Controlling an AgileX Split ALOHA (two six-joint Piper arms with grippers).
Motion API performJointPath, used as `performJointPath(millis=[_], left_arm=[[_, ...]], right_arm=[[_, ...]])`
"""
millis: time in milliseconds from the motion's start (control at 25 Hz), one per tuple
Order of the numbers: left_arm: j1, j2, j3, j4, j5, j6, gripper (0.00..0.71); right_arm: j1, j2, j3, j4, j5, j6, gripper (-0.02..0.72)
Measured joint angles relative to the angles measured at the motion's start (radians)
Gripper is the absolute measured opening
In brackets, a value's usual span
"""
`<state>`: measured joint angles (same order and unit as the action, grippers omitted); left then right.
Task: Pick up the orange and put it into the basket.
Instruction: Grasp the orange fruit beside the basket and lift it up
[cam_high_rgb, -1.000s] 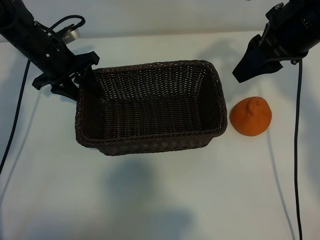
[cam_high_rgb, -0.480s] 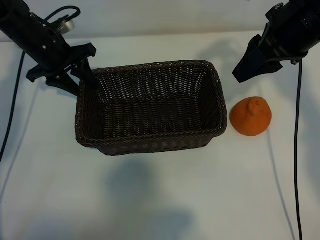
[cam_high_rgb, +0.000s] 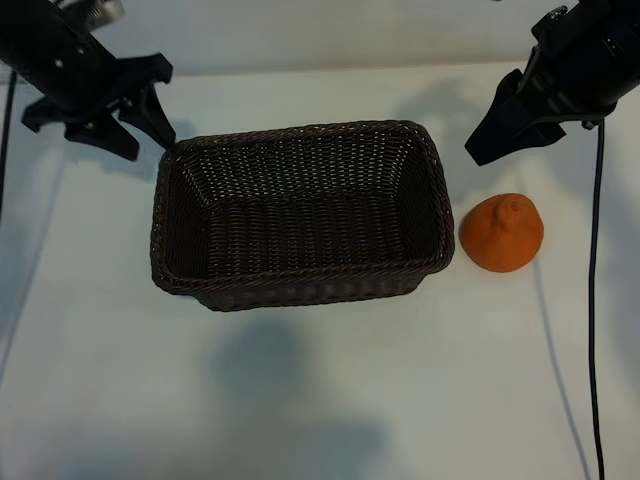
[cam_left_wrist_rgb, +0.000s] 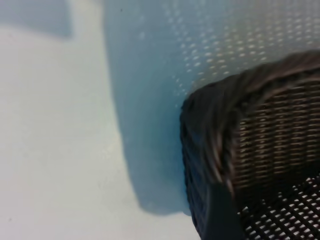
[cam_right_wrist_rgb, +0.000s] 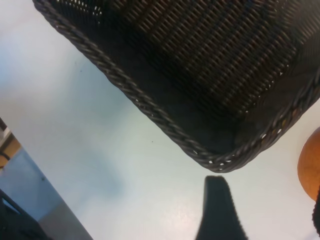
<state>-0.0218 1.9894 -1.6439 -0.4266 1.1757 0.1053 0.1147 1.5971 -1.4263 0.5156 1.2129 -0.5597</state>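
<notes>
The orange (cam_high_rgb: 502, 233) sits on the white table just right of the basket (cam_high_rgb: 300, 131), a small gap apart; a slice of the orange (cam_right_wrist_rgb: 310, 165) also shows in the right wrist view. The dark wicker basket holds nothing. My left gripper (cam_high_rgb: 147, 142) hovers open at the basket's far left corner, nothing between its fingers; the left wrist view shows that corner (cam_left_wrist_rgb: 235, 115), blurred. My right gripper (cam_high_rgb: 485, 140) hangs open above the table behind the orange. One of its fingers (cam_right_wrist_rgb: 217, 210) points at the basket's near corner (cam_right_wrist_rgb: 225, 160).
Black cables (cam_high_rgb: 592, 300) trail down the table's right side. A grey edge with dark gear (cam_right_wrist_rgb: 30, 215) lies beyond the table in the right wrist view. White tabletop (cam_high_rgb: 320, 390) stretches in front of the basket.
My left gripper has drawn back and to the left, off the basket's far left rim. The right arm, the orange and the basket have stayed put.
</notes>
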Motion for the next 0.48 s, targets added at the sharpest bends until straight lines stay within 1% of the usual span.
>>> performJointPath(millis=[240, 480], left_arm=[[0.0, -0.079, 0.0, 0.012, 0.0, 0.014, 0.494], [0.0, -0.118, 0.0, -0.005, 0.0, 0.023, 0.494]], right_arm=[[0.0, 0.0, 0.0, 0.0, 0.0, 0.0, 0.445], [0.0, 0.0, 0.0, 0.0, 0.0, 0.0, 0.445]])
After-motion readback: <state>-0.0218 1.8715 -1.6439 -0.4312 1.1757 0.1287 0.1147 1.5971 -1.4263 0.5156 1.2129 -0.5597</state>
